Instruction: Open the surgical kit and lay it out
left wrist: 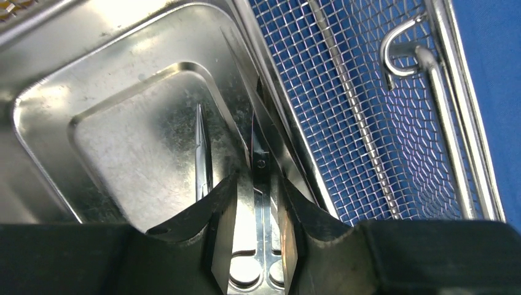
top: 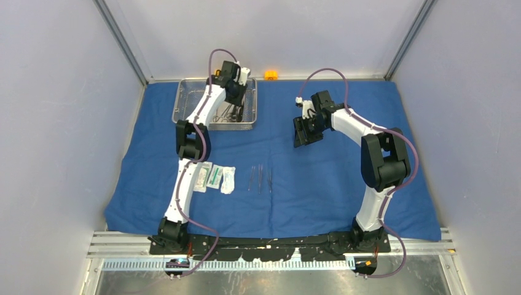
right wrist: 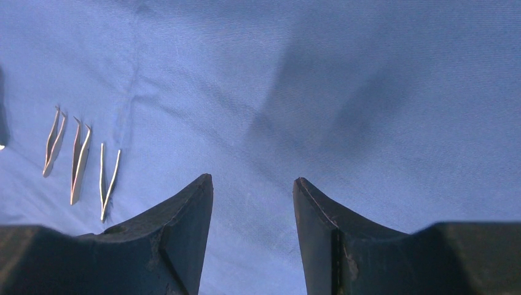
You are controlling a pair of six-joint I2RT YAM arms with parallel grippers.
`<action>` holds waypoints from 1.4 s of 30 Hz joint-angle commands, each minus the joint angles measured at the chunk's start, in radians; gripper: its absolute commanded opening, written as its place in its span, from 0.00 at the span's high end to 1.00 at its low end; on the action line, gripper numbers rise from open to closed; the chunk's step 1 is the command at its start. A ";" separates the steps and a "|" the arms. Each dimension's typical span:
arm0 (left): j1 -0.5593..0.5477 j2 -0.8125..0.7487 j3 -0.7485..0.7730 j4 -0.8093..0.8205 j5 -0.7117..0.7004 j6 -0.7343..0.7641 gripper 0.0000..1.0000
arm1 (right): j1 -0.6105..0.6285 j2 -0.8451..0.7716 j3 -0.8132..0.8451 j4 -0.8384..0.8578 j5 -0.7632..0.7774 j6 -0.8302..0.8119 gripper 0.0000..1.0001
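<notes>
The blue cloth (top: 325, 184) lies spread flat. The steel mesh basket (top: 184, 101) stands at its back left with the solid steel tray (left wrist: 123, 74) inside it. My left gripper (top: 230, 106) reaches into the tray. In the left wrist view it (left wrist: 259, 177) is partly open around thin steel scissors (left wrist: 260, 153), which lean along the tray wall. A second thin instrument (left wrist: 200, 147) lies in the tray. Three forceps (top: 260, 178) and three white-green packets (top: 213, 177) lie in a row on the cloth. My right gripper (top: 303, 131) (right wrist: 252, 179) hovers open and empty over bare cloth, with the forceps (right wrist: 78, 160) to its left.
A small orange block (top: 271, 75) sits beyond the cloth's back edge. The basket's wire handle (left wrist: 402, 43) and mesh floor (left wrist: 344, 74) lie right of the tray. Grey walls close in the table on both sides.
</notes>
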 commanded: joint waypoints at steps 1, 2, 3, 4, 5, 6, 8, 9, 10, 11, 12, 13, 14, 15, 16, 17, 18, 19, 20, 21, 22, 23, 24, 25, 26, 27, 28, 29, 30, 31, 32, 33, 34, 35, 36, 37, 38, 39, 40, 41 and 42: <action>0.006 0.040 0.057 -0.004 0.005 0.027 0.67 | -0.002 -0.012 0.030 0.005 -0.006 -0.007 0.44; 0.004 0.048 0.061 -0.008 -0.001 0.032 0.67 | -0.002 -0.012 0.030 0.006 -0.005 -0.007 0.44; 0.004 0.057 0.075 -0.015 -0.006 0.034 0.66 | -0.003 -0.013 0.030 0.006 -0.004 -0.007 0.44; 0.004 0.065 0.087 -0.019 -0.013 0.034 0.66 | -0.002 -0.012 0.030 0.005 -0.004 -0.007 0.44; 0.004 0.071 0.099 -0.022 -0.023 0.033 0.66 | -0.002 -0.012 0.030 0.005 -0.003 -0.007 0.44; 0.004 0.078 0.110 -0.028 -0.030 0.031 0.66 | -0.002 -0.011 0.030 0.005 -0.003 -0.007 0.44; 0.004 0.086 0.127 -0.036 -0.042 0.028 0.66 | -0.002 -0.013 0.030 0.006 -0.004 -0.007 0.44; 0.004 0.087 0.128 -0.036 -0.046 0.028 0.67 | -0.002 -0.013 0.029 0.005 -0.005 -0.007 0.44; 0.004 0.086 0.128 -0.035 -0.047 0.029 0.68 | -0.003 -0.015 0.029 0.005 -0.004 -0.008 0.44; 0.005 0.087 0.127 -0.035 -0.044 0.029 0.69 | -0.003 -0.016 0.029 0.006 -0.004 -0.008 0.44; 0.005 0.088 0.127 -0.033 -0.043 0.027 0.70 | -0.002 -0.017 0.028 0.006 -0.004 -0.008 0.44; 0.006 0.088 0.127 -0.030 -0.043 0.027 0.73 | -0.002 -0.018 0.029 0.006 -0.004 -0.008 0.44; 0.006 0.087 0.127 -0.030 -0.042 0.023 0.75 | -0.002 -0.021 0.028 0.005 -0.004 -0.008 0.44; 0.006 0.088 0.127 -0.030 -0.042 0.021 0.77 | -0.003 -0.022 0.027 0.006 -0.003 -0.008 0.44; 0.006 0.088 0.127 -0.028 -0.042 0.018 0.79 | -0.003 -0.023 0.025 0.007 -0.002 -0.010 0.45; 0.008 0.088 0.127 -0.028 -0.041 0.013 0.82 | -0.002 -0.025 0.026 0.005 -0.001 -0.010 0.44; 0.011 0.087 0.126 -0.028 -0.042 0.007 0.84 | -0.002 -0.025 0.025 0.005 -0.001 -0.010 0.44; 0.014 0.088 0.126 -0.025 -0.041 0.003 0.86 | -0.003 -0.026 0.025 0.006 -0.001 -0.010 0.45; 0.018 0.088 0.127 -0.026 -0.040 -0.004 0.87 | -0.003 -0.026 0.026 0.006 -0.001 -0.010 0.45; 0.022 0.088 0.127 -0.025 -0.035 -0.014 0.89 | -0.002 -0.027 0.027 0.005 -0.002 -0.010 0.44; 0.027 0.088 0.127 -0.024 -0.030 -0.022 0.90 | -0.002 -0.026 0.027 0.006 -0.002 -0.010 0.44; 0.032 0.087 0.127 -0.022 -0.024 -0.029 0.92 | -0.003 -0.026 0.026 0.006 -0.002 -0.009 0.45; 0.038 0.087 0.127 -0.023 -0.021 -0.040 0.93 | -0.002 -0.026 0.027 0.006 -0.002 -0.009 0.44; 0.042 0.085 0.125 -0.023 -0.013 -0.047 0.95 | -0.003 -0.026 0.026 0.006 -0.003 -0.008 0.44; 0.046 0.081 0.120 -0.022 -0.003 -0.051 0.96 | -0.003 -0.025 0.027 0.005 -0.004 -0.008 0.44; 0.048 0.076 0.114 -0.023 0.001 -0.053 0.97 | -0.003 -0.025 0.028 0.005 -0.003 -0.007 0.45; 0.048 0.071 0.104 -0.022 0.003 -0.052 0.98 | -0.004 -0.025 0.028 0.006 -0.004 -0.007 0.45; 0.048 0.063 0.095 -0.023 0.005 -0.052 1.00 | -0.003 -0.026 0.028 0.005 -0.005 -0.007 0.45; 0.049 0.054 0.084 -0.023 0.005 -0.050 1.00 | -0.003 -0.026 0.029 0.005 -0.005 -0.007 0.44; 0.049 0.043 0.071 -0.020 0.006 -0.050 1.00 | -0.002 -0.026 0.028 0.005 -0.006 -0.006 0.45; 0.049 0.028 0.051 -0.014 0.010 -0.051 1.00 | -0.003 -0.026 0.029 0.005 -0.006 -0.006 0.45; 0.050 0.012 0.030 -0.002 0.015 -0.052 1.00 | -0.003 -0.027 0.030 0.005 -0.007 -0.005 0.45; 0.050 -0.016 0.007 0.018 0.020 -0.053 1.00 | -0.003 -0.026 0.030 0.005 -0.007 -0.005 0.45; 0.050 -0.037 -0.013 0.038 0.024 -0.054 1.00 | -0.003 -0.026 0.030 0.005 -0.007 -0.005 0.45; 0.050 -0.054 -0.023 0.054 0.027 -0.055 1.00 | -0.003 -0.026 0.030 0.005 -0.007 -0.005 0.45; 0.050 -0.064 -0.021 0.062 0.030 -0.056 1.00 | -0.003 -0.026 0.030 0.005 -0.007 -0.005 0.45; 0.050 -0.070 -0.013 0.063 0.030 -0.056 1.00 | -0.003 -0.027 0.030 0.005 -0.007 -0.005 0.45; 0.050 -0.073 0.001 0.057 0.031 -0.056 1.00 | -0.002 -0.026 0.030 0.005 -0.008 -0.005 0.45; 0.050 -0.077 0.014 0.051 0.030 -0.055 1.00 | -0.003 -0.028 0.030 0.005 -0.008 -0.005 0.45; 0.050 -0.081 0.022 0.047 0.033 -0.053 1.00 | -0.003 -0.027 0.029 0.005 -0.007 -0.005 0.45; 0.050 -0.088 0.022 0.047 0.035 -0.051 1.00 | -0.003 -0.028 0.029 0.005 -0.008 -0.005 0.45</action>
